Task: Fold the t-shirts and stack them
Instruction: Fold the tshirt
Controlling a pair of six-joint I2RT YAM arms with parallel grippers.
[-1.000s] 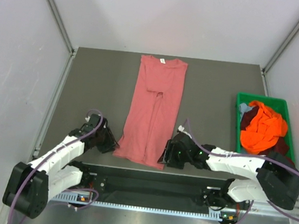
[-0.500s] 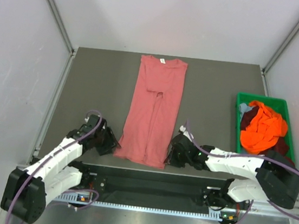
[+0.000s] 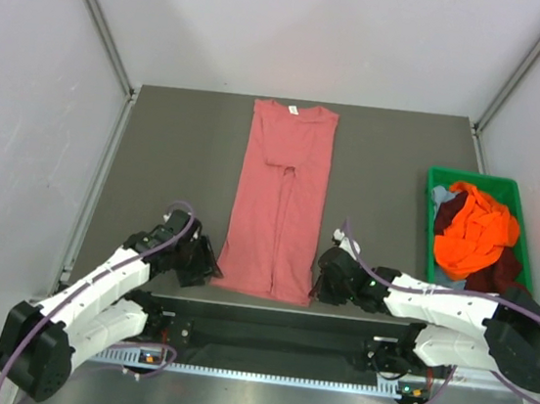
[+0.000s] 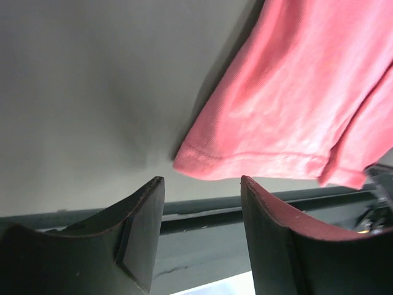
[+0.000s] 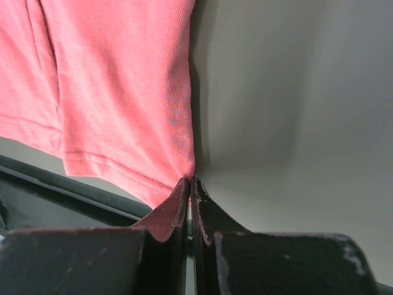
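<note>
The top view is bright and evenly lit by soft overhead light: the white walls (image 3: 321, 31) wash out toward the top, the table (image 3: 178, 151) reads flat matte grey with only faint shadows, and the orange shirt (image 3: 478, 233) looks strongly saturated. In both wrist views the salmon-pink shirt (image 4: 295, 104) keeps its fabric texture and casts a soft dark shadow along its edge. Up close, the jaws of the left gripper (image 4: 201, 179) and right gripper (image 5: 191, 181) are dark and blurred, and a pale glare patch marks the bottom edge of the left wrist view.
</note>
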